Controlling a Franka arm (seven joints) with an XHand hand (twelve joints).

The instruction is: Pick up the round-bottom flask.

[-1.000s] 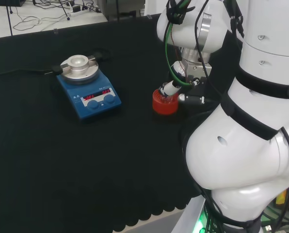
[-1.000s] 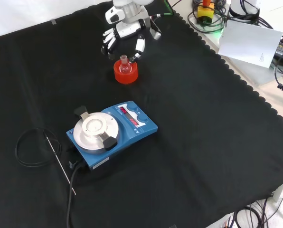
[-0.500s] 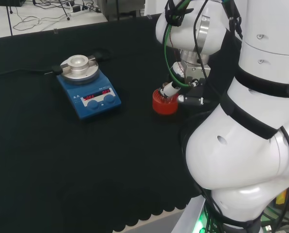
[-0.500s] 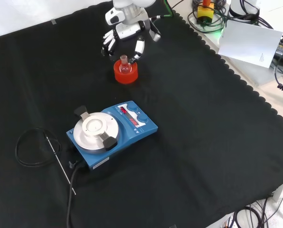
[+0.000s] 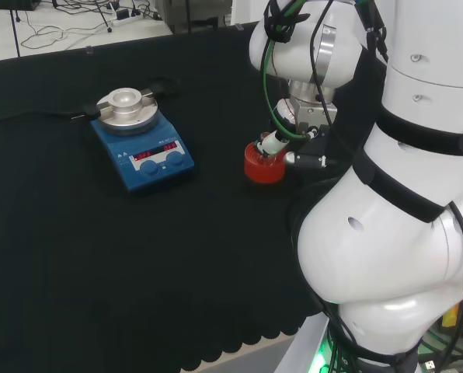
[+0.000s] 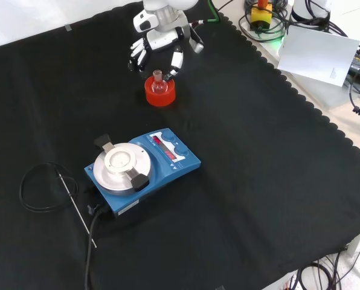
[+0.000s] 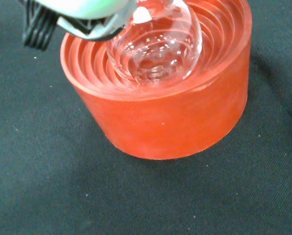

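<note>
- The flask sits upright in the red stand, its round bulb nested in the stand's ribbed bowl; the wrist view shows the clear bulb resting on the rings of the stand, so it is not lifted.
- In the front view the stand is on the tabletop toward the far edge, a little left of that edge's middle; in the head view it lies toward the right side, just beside the arm's links.
- The robot hand is over the flask from the far side, with fingers spread and pointing down on both sides of the neck.
- One finger reaches close to the neck on the front view's right; the others hang apart on the left. I see no finger curled round the glass, so I judge the robot hand open and holding nothing.
- In the head view a fingertip lies right at the stand's rim; I cannot tell whether it touches the flask.
- Done, as I read it: the reach; the robot hand is placed at the flask.
- Left: closing the fingers on the neck, then raising the flask clear of the stand.
- A blue stirrer stands near the tabletop's middle, well apart from the stand and not in the way.
</note>
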